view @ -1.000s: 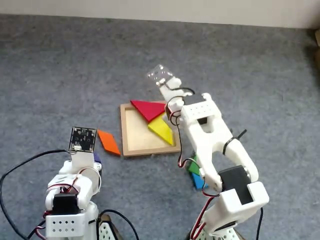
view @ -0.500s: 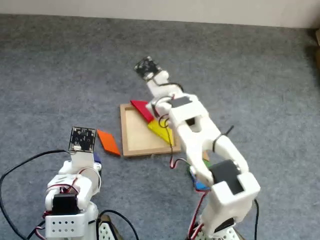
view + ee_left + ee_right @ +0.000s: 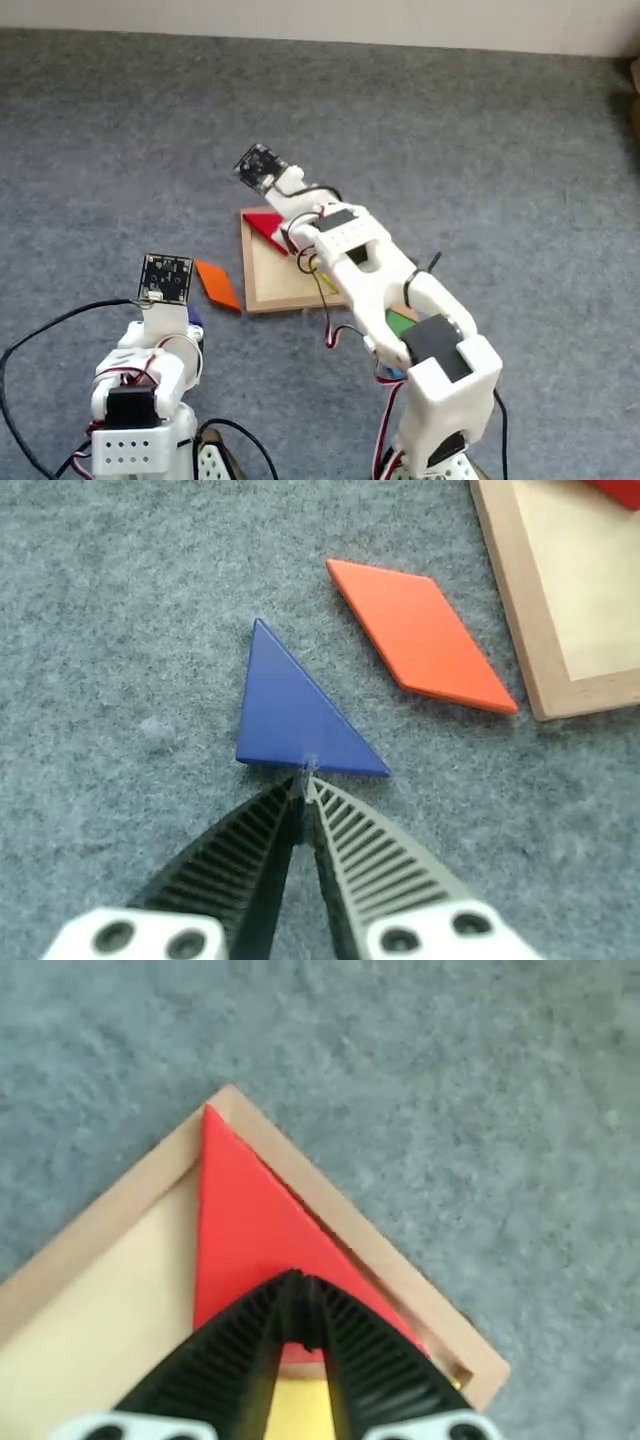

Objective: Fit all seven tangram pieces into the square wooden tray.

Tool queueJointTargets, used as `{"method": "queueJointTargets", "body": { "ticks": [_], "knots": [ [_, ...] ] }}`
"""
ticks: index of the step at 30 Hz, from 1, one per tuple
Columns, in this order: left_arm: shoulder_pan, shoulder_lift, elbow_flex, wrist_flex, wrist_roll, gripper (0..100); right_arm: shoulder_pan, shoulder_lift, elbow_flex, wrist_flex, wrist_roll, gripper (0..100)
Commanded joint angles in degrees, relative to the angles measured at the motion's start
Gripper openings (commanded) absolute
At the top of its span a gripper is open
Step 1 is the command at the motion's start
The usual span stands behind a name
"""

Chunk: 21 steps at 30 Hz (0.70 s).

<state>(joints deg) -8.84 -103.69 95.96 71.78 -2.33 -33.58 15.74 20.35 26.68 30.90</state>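
Note:
The square wooden tray [image 3: 250,292] lies mid-table. My right arm [image 3: 350,250] stretches over it. In the right wrist view my right gripper [image 3: 297,1298] is shut, its tips over the red triangle [image 3: 245,1215]. That triangle [image 3: 264,226] sits in the tray's far left corner, along the rim [image 3: 345,1230]. A yellow piece [image 3: 300,1410] lies behind the fingers. My left gripper [image 3: 302,782] is shut, its tip at the edge of a blue triangle [image 3: 290,715] on the carpet. An orange parallelogram [image 3: 420,638] [image 3: 218,284] lies between that triangle and the tray's corner [image 3: 540,630].
A green piece [image 3: 400,322] lies on the carpet right of the tray, partly under my right arm. Grey carpet spreads open to the left, right and far side of the tray. A pale wall edge runs along the far side.
My right arm has swung left across the tray. The red triangle now sits farther left, in the far left corner. My left arm has kept still.

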Motion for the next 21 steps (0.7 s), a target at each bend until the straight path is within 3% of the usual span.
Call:
{"method": "queueJointTargets", "body": {
  "ticks": [1,21],
  "knots": [
    [-0.5,0.0,1.2,0.2,0.5,3,-1.2,-0.4,2.0,0.9,1.7,0.5],
    [-0.5,0.0,1.2,0.2,0.5,3,10.1,-0.7,1.5,3.7,1.8,0.5]
  ]
}}
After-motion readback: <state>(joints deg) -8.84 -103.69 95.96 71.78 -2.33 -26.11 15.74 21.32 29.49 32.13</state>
